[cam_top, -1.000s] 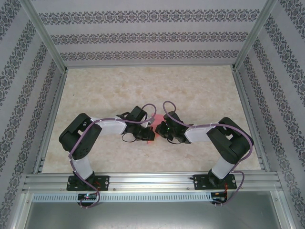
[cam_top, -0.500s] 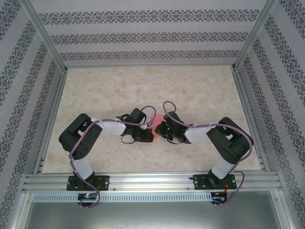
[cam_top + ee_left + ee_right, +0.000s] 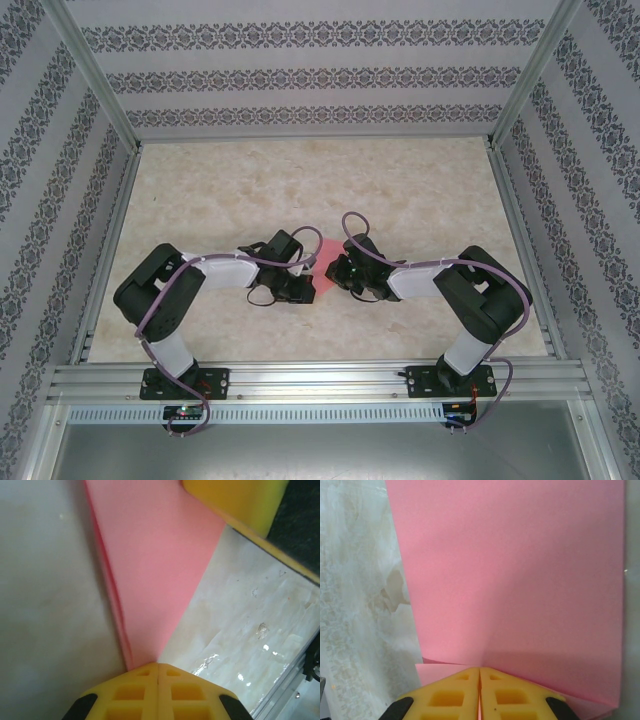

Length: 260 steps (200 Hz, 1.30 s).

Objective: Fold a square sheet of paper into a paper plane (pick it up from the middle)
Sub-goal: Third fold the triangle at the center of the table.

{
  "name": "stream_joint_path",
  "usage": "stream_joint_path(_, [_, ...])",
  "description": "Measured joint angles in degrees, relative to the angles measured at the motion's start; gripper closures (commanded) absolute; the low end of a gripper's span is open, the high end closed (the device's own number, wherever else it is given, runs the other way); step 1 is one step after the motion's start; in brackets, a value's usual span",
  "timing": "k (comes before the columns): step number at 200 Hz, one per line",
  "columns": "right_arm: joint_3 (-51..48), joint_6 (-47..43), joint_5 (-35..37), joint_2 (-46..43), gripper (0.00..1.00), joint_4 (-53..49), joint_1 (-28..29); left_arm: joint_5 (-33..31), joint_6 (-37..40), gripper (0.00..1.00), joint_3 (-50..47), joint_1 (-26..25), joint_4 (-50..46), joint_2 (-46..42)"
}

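Marbled beige table [image 3: 330, 180], patterned walls on three sides. One pink paper [image 3: 316, 272], partly folded, sits at table centre between the two arms, neither arm nearer.

Left gripper [image 3: 158, 666]: jaws closed flat on the paper's narrow point. The piece fans wider straight away from them, layered edge on its left.

Right gripper [image 3: 480, 671]: jaws pressed together on the edge of a broad flap, paper spreading away ahead.

Long axis probably runs near-to-far, though the arms hide most of it from above.

Count: one paper, two grippers, both pinching it from opposite sides. The next fold likely turns on that opposed hold.
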Motion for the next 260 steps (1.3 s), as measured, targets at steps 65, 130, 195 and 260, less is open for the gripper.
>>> stream_joint_path(65, [0.0, 0.0, -0.02, 0.0, 0.9, 0.02, -0.02, -2.97, -1.75, 0.93, 0.26, 0.04, -3.8, -7.65])
stream_joint_path(130, [0.0, 0.02, -0.07, 0.0, 0.9, 0.04, -0.02, -0.24, -4.74, 0.94, 5.55, 0.15, 1.7, 0.57])
stream_joint_path(195, [0.39, -0.26, -0.11, -0.42, 0.89, -1.05, -0.07, -1.75, -5.14, 0.99, 5.62, 0.59, 2.47, 5.07])
stream_joint_path(260, [0.0, -1.73, 0.04, -9.92, 0.91, -7.04, -0.42, -1.73, -5.11, 1.0, 4.79, 0.59, 3.74, 4.83])
